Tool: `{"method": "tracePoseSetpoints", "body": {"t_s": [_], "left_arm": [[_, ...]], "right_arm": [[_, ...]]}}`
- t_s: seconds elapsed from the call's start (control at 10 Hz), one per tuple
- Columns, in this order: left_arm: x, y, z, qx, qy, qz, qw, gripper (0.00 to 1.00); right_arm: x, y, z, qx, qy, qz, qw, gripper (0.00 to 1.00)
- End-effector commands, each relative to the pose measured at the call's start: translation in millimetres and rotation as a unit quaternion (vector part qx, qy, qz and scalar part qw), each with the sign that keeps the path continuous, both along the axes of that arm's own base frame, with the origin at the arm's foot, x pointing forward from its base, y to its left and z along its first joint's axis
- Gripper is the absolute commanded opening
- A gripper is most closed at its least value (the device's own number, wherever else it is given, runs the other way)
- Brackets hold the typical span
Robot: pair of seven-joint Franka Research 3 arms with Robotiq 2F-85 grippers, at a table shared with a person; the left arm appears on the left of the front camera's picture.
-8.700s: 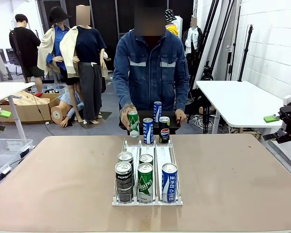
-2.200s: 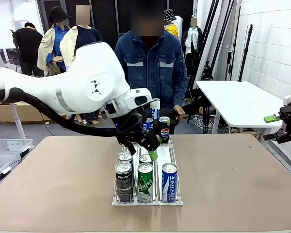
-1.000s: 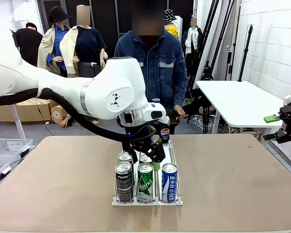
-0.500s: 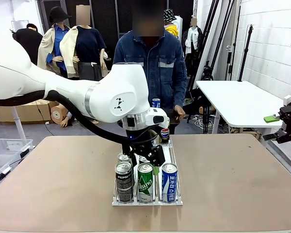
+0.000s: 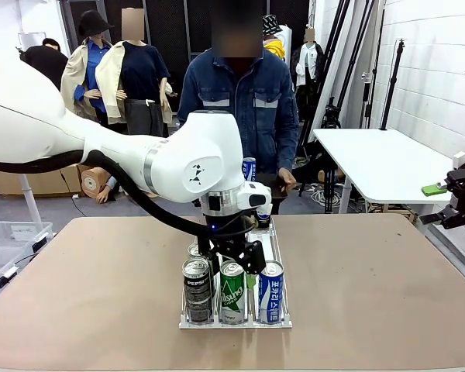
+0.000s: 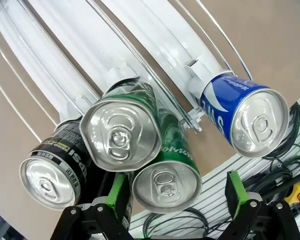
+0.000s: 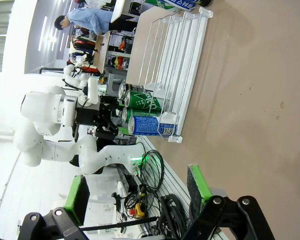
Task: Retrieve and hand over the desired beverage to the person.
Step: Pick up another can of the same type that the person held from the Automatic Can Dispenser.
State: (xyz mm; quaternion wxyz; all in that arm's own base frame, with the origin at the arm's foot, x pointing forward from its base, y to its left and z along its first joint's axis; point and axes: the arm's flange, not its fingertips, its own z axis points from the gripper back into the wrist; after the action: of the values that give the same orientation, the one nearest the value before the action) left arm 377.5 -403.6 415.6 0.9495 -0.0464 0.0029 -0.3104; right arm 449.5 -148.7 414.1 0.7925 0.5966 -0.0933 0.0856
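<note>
Green can [image 5: 232, 293], front of the middle lane, is what I'm lining up on. It stands in the rack [image 5: 236, 324] near my side of the table [image 5: 372, 294], untouched.

Change: over the last couple of seconds my left pincer [image 5: 234, 265] has come in from off to the left to over the rack and dropped. It now hangs just above that can's top. Jaws were wide then and are wide now, holding nothing. No can has moved. Judgement: the approach is nearly done, the grasp not begun, the handover all ahead. Which drink the person [image 5: 240, 108] wants I cannot tell; I go by where the pincer sits.

Edges, from the left wrist view: the can's top lies between my fingers [image 6: 115, 192], nearer one than the other, so a small sideways shift looks needed before going down. One side is tight, with the black can [image 6: 50, 175] just beside. A second green can [image 6: 122, 134] sits behind, touching or nearly so. The blue can [image 6: 245, 120] on the other side is apart, with a rail between. The rails leave little room, so lift straight up.

There is bare table either side of the rack, and the person stands at the far edge. My right pincer [image 7: 137, 195] is wide, empty, well off to the side.
</note>
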Motion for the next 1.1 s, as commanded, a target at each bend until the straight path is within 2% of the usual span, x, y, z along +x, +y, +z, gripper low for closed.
{"method": "tracePoseSetpoints", "body": {"t_s": [0.0,0.3,0.5,0.8,1.0], "left_arm": [[0.8,-6.9,-7.2,0.022,0.006,0.010,1.000,1.00],[-0.6,-9.6,-10.3,0.026,0.005,0.004,1.000,1.00],[-0.9,-11.2,-7.6,0.024,0.002,0.002,1.000,0.86],[-0.8,-11.6,-7.1,0.031,-0.002,0.004,0.999,0.46],[-1.2,-12.7,-3.4,0.035,-0.008,0.004,0.999,0.11]], "right_arm": [[0.4,0.1,-0.2,-0.002,0.002,-0.003,1.000,1.00],[0.4,0.1,-0.2,-0.002,0.002,-0.003,1.000,1.00],[0.4,0.1,-0.2,-0.002,0.002,-0.003,1.000,1.00],[0.4,0.1,-0.2,-0.002,0.002,-0.003,1.000,1.00],[0.4,0.1,-0.2,-0.002,0.002,-0.003,1.000,1.00]]}}
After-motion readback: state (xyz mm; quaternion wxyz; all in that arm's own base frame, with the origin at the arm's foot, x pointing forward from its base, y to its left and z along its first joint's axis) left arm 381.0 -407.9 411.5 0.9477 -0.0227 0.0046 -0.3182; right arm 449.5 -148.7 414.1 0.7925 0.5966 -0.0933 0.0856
